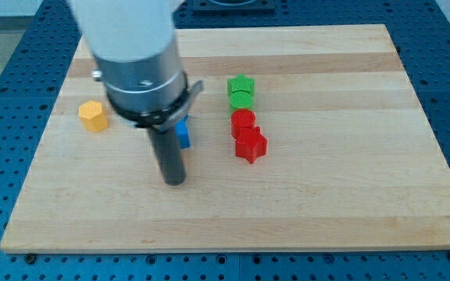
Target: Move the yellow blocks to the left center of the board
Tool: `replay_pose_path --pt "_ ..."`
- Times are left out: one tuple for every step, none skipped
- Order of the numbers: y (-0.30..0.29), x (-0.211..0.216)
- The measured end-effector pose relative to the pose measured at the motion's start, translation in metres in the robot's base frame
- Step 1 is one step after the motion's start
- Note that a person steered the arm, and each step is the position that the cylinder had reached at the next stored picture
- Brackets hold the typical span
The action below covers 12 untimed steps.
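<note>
My tip (175, 181) is the lower end of a plain dark rod, no jaws on it, so nothing to open or close and nothing held; it sits on bare wood left of frame centre, touching no block that I can see. Rod is matte dark, hanging from a grey metal collar under a white housing that fills the upper left of the frame. Just up and right of the tip, half hidden behind the rod, is a blue block (183, 133); shape can't be made out. Yellow block (93, 115) sits at mid-left, well apart from the tip, looks hexagonal, smooth plastic; only one yellow is visible, the arm body may cover more. Right of the rod near frame centre is a vertical run: two green blocks (241, 91) stacked close at the top, upper one star-like, then a red cylinder (243, 121) touching a red star block (251, 145) below it. Board (350, 187) is pale wood with lengthwise grain, lying on a blue perforated table (22, 47).
</note>
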State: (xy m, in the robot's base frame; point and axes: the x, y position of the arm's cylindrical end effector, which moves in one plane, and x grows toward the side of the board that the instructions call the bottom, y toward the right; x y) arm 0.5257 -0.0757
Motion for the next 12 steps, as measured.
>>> replay_pose_path --pt "0.013 -0.018" --pt "-0.026 -0.036" --pt "-0.069 -0.036" --pt "-0.084 -0.025" --pt "-0.098 -0.018" --pt "-0.117 -0.018" --pt "-0.138 -0.020" --pt "-0.149 -0.033" --pt "-0.150 -0.057" --pt "-0.150 -0.072" --pt "-0.150 -0.067" --pt "-0.137 -0.049"
